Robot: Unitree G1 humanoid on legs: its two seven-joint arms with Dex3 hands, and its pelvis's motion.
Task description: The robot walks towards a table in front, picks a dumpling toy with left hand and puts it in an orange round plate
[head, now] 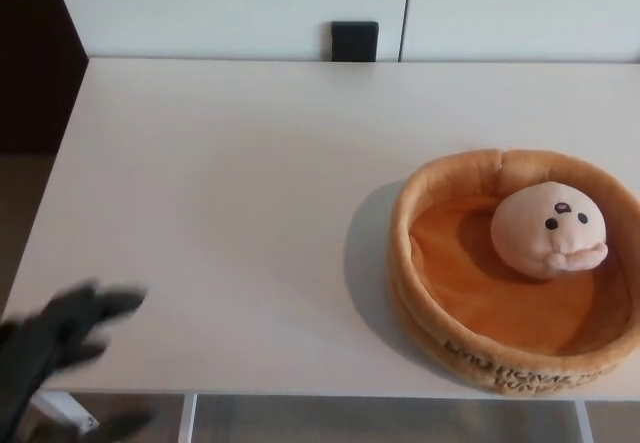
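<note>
A white table (230,193) fills most of the view; behind it at 12 o'clock stands a white panelled wall (230,3) bearing a small black square fitting (355,40); a dark surface (35,63) occupies 10 o'clock.
</note>
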